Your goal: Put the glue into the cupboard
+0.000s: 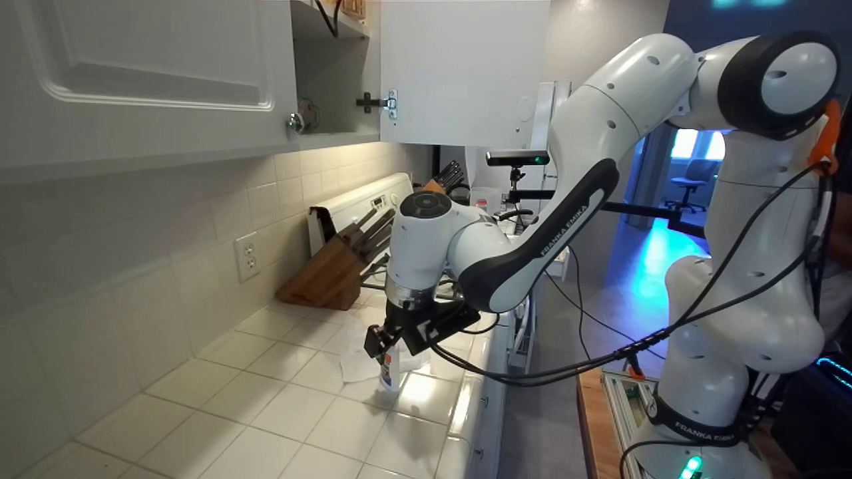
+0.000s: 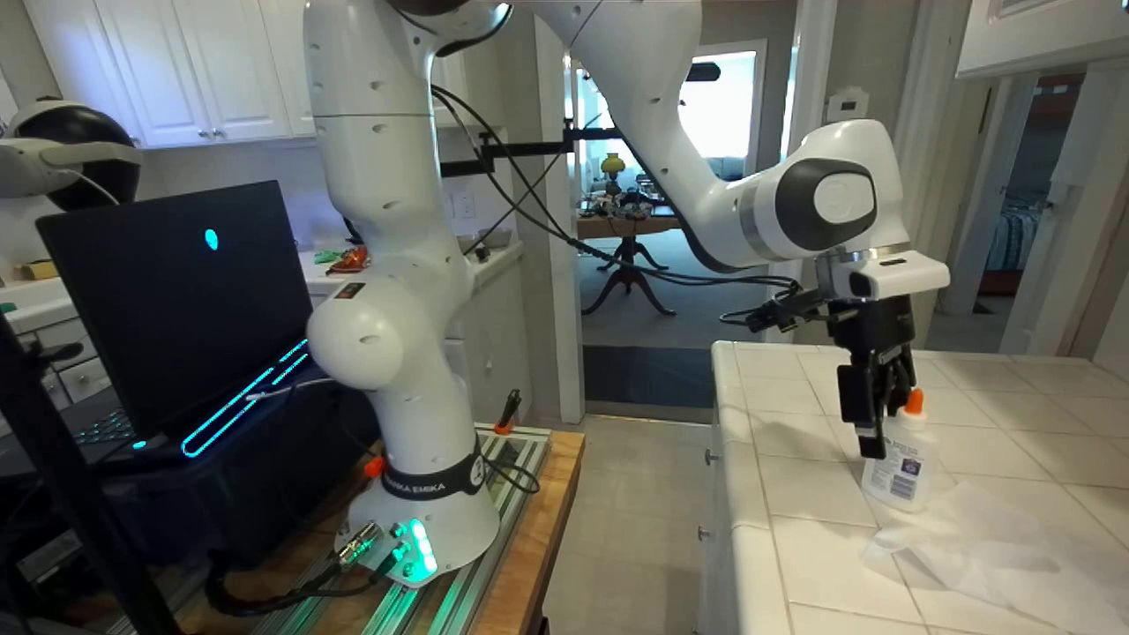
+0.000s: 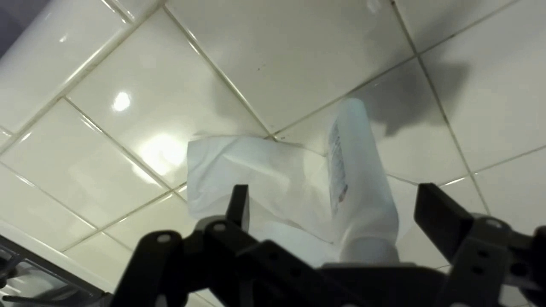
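Worktop (image 1: pixel 279 412): in an exterior view it runs between the tiled wall (image 1: pixel 193 293) at left and a rounded edge (image 1: pixel 459 409) at right; its tiles stretch out on my near side.
Knife block (image 1: pixel 323 273): farther along the wall.
Cupboard (image 1: pixel 333 80): above the worktop at left, its far door (image 1: pixel 466 73) swung open.
Fingers (image 3: pixel 441 217): mine point down and stand wide apart, with a gap on either side of the glue (image 3: pixel 358 183) in the wrist view.
Glue: upright on the worktop in both exterior views; in the wrist view it shows between my fingers, nearer the right one.
White sheet (image 3: pixel 251 170): creased, beside the glue; whether it reaches under the base I cannot tell.
Orange cap (image 2: pixel 915 402): beside my fingers in an exterior view; my own housing (image 3: pixel 384 285) hides it in the wrist view.
Shelf (image 1: pixel 326 25): cut off at the top; a small object (image 1: pixel 309 114) below it is unclear.
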